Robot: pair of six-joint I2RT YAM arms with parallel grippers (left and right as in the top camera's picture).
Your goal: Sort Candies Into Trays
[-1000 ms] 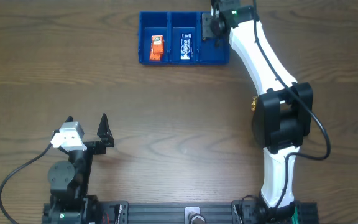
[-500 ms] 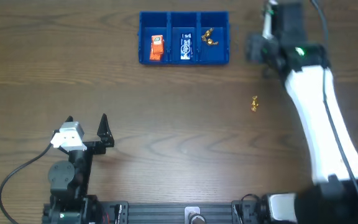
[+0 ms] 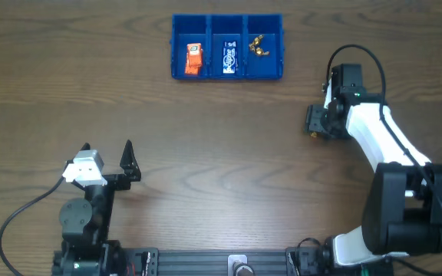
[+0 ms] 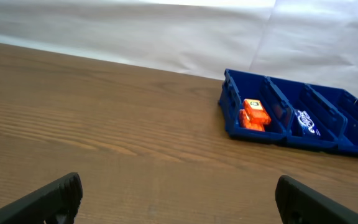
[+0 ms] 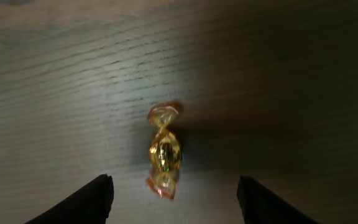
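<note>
The gold candy [image 5: 164, 151] lay on the desk [image 3: 206, 153] at the right of the top view, below the blue tray [image 3: 174, 46]. The right claw [image 3: 318, 123] hung over it, wide open and empty, its arm folded back.

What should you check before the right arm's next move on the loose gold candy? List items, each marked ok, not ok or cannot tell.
1. Right hand open: ok.
2. Gold candy centred between its fingers: ok.
3. Candy lying free on the table, nothing touching it: ok.
4. Blue tray right compartment holds matching gold pieces, with room left: ok.
5. Left hand well clear: ok.
6. Right hand low enough to close: cannot tell.
</note>
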